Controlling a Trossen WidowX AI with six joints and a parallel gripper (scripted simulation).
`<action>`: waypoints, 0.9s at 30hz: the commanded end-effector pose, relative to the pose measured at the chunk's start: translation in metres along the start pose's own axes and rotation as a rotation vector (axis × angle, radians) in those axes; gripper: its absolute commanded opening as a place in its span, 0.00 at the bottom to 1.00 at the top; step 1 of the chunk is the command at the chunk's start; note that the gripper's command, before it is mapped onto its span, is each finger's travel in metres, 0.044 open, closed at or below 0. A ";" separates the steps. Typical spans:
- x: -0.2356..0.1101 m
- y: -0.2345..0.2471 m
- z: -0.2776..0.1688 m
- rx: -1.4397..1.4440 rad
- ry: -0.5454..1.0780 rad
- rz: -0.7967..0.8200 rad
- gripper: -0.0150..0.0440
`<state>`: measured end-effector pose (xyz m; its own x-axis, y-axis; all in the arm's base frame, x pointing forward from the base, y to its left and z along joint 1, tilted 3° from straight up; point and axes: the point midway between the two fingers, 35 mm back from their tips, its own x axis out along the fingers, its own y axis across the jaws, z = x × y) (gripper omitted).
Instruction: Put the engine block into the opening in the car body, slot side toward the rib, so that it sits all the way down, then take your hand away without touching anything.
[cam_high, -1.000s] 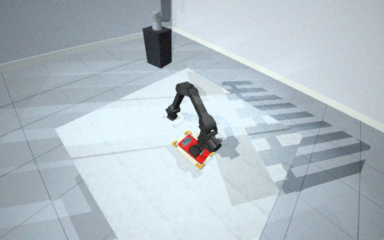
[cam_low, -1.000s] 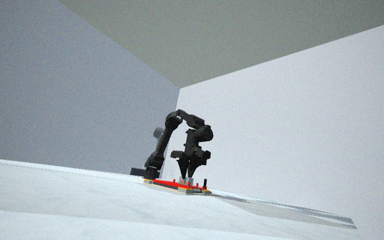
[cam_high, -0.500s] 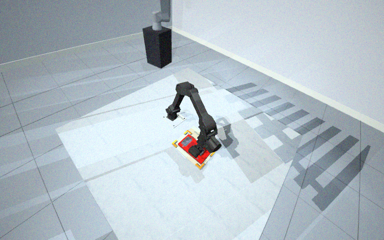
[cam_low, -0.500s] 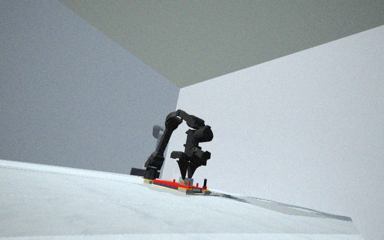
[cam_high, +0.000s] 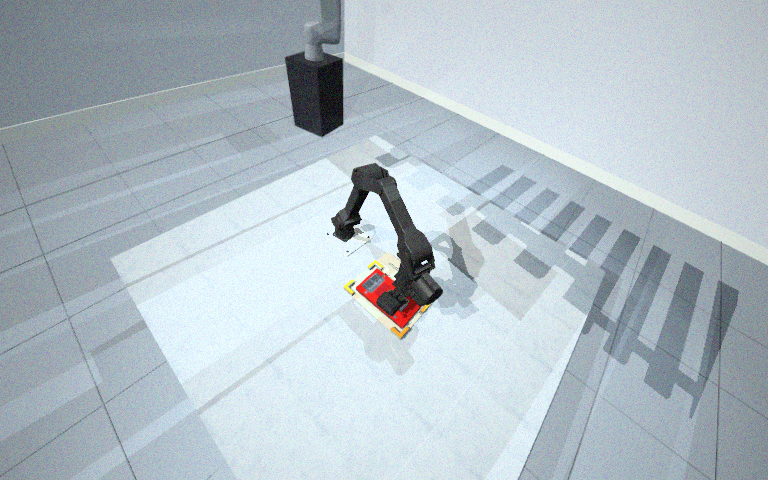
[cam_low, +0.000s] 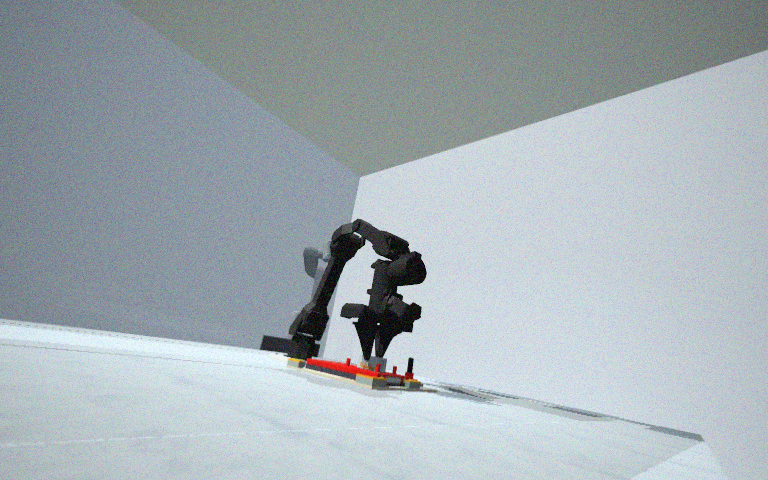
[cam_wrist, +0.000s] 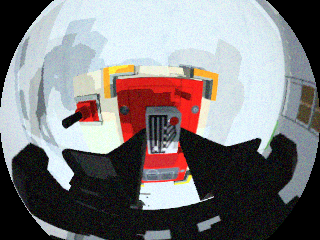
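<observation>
The red car body (cam_high: 410, 317) (cam_low: 334, 366) (cam_wrist: 140, 96) lies flat on a cream base plate (cam_high: 389, 262) (cam_wrist: 87, 83) with orange and yellow corner marks. My gripper (cam_low: 373, 352) (cam_wrist: 162, 131) points straight down over the body and is shut on the grey engine block (cam_low: 376, 362) (cam_wrist: 163, 126). In the wrist view the block shows its ribbed top and sits over the middle of the body. In the exterior view its lower end is at the level of the body's top. How deep it sits in the opening I cannot tell. In the top view the wrist hides the block.
A small red holder with a black peg (cam_wrist: 82, 114) (cam_low: 410, 365) stands at one end of the plate, close to the gripper. A black pedestal (cam_high: 314, 93) with a grey arm stands far back. A wall runs along the right.
</observation>
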<state>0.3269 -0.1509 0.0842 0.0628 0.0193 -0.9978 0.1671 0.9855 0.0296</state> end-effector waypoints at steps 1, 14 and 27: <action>0.002 0.001 0.000 0.000 -0.001 0.004 0.53; 0.001 0.000 0.000 0.000 0.000 0.000 0.79; 0.001 0.000 0.000 0.000 0.000 0.000 1.00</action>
<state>0.3270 -0.1507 0.0830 0.0629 0.0201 -0.9978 0.1671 0.9855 0.0304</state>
